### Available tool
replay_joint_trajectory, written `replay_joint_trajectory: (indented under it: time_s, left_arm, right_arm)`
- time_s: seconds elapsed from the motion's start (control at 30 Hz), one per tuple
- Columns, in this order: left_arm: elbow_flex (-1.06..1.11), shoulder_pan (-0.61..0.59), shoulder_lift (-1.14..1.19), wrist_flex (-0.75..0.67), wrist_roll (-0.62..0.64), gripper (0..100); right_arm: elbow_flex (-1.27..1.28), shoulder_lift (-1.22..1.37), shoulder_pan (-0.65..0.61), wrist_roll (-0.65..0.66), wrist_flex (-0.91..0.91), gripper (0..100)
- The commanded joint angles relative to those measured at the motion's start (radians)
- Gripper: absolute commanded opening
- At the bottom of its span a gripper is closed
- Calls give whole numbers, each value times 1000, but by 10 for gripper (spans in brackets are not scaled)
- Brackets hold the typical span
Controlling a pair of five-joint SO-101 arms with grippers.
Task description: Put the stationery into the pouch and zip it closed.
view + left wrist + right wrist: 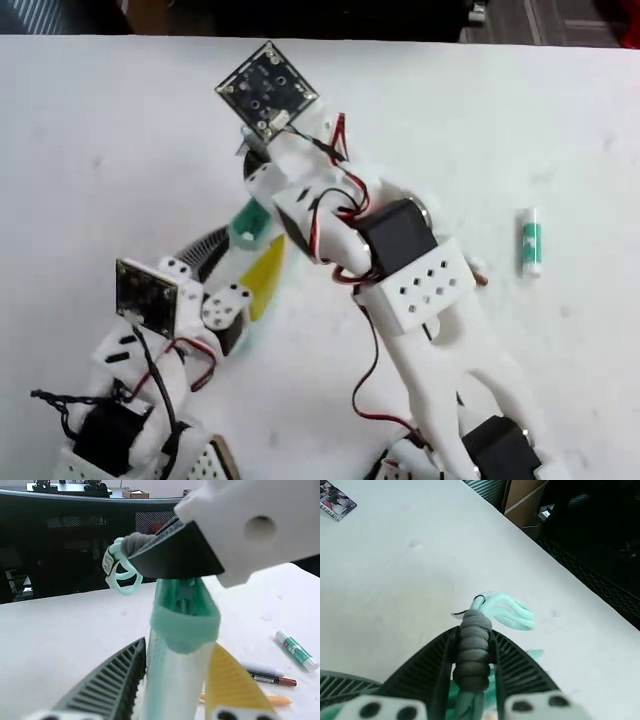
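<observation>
Left jaws clamp the pouch (182, 630) mid-tabletop; right jaws pinch its zip cord (472, 650). Pens (267, 675) & glue stick (530, 242) lie outside, so prob. unzipping. Next: steady pull, left holding firm.

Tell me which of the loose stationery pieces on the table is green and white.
The glue stick, lying on its own. The others lie close together, a black marker with a brown end and an orange pen, and show no green.

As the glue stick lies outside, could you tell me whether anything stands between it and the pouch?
Yes: the right arm lies across the table between the glue stick and the pouch, the right claw shut on the zip pull.
</observation>
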Motion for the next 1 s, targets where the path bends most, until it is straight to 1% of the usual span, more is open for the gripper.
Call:
replay_joint_trajectory:
  time_s: [0.0, 0.1, 0.2, 0.3, 0.43, 0.57, 0.67, 0.8, 0.9, 0.97]
  left_arm:
    - [-9, 2, 7, -71, -11, 198]
    - [-8, 5, 71, -110, -11, 197]
    - [-9, 39, 163, -155, -11, 195]
    - [-9, 79, 214, -161, -11, 181]
    - [-9, 81, 205, -160, -14, 90]
    - [-6, 76, 156, -150, -107, 20]
    - [31, 77, 107, -152, -118, 23]
    - [63, 79, 47, -149, -118, 23]
    - [69, 79, 22, -143, -118, 23]
    - [66, 79, 15, -114, -118, 23]
  right_arm:
    - [18, 1, 8, -9, -1, 16]
    - [17, -8, 8, -9, -1, 16]
    - [14, -10, 4, -9, -1, 16]
    - [11, -10, -36, -9, 1, 16]
    - [-6, -10, -79, -3, 2, 16]
    - [-66, -10, -58, -3, 8, 16]
    - [-130, -10, -33, -8, 21, 16]
    - [-221, -10, -33, -8, 31, 16]
    - [-245, -2, -39, -9, 27, 16]
    - [-239, -4, -41, -9, 27, 16]
